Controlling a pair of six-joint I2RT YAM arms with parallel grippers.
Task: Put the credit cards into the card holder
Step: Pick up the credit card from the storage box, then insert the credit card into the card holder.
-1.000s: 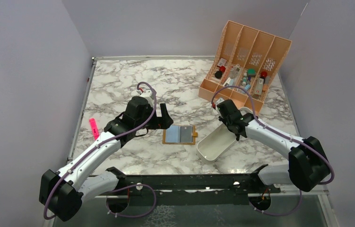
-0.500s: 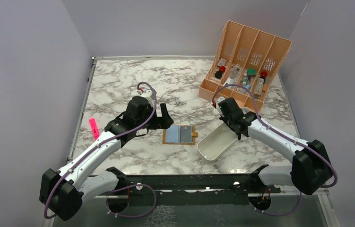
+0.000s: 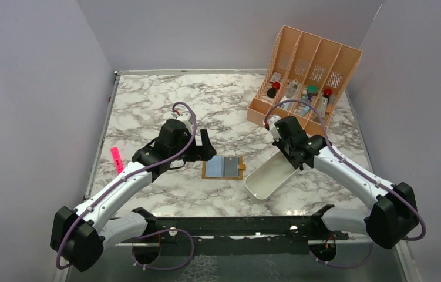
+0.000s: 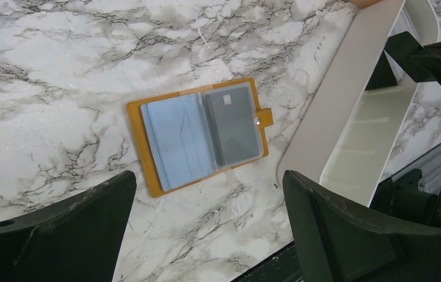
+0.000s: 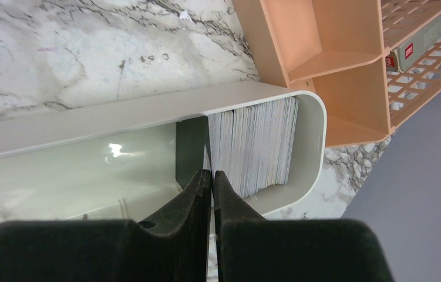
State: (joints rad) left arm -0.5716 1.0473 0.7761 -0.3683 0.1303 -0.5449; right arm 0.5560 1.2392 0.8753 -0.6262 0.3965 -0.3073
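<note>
The card holder (image 3: 224, 167) lies open and flat on the marble, mustard-orange, with a pale blue sleeve (image 4: 177, 141) and a grey card (image 4: 232, 129) in its pockets. A stack of credit cards (image 5: 253, 141) stands on edge at the far end of the white tray (image 3: 263, 182). My right gripper (image 5: 212, 173) reaches into that tray, its jaws pinched on the thin edge of the end card of the stack. My left gripper (image 4: 207, 176) hovers wide open just left of the card holder (image 4: 200, 135), holding nothing.
A peach slotted organiser (image 3: 312, 64) with small items stands at the back right, close behind the tray (image 5: 88, 123). A pink marker (image 3: 116, 159) lies near the left edge of the table. The black base rail runs along the near edge.
My right gripper's jaws have closed together at the end of the card stack, and the right arm has shifted slightly. The left arm has barely moved.
</note>
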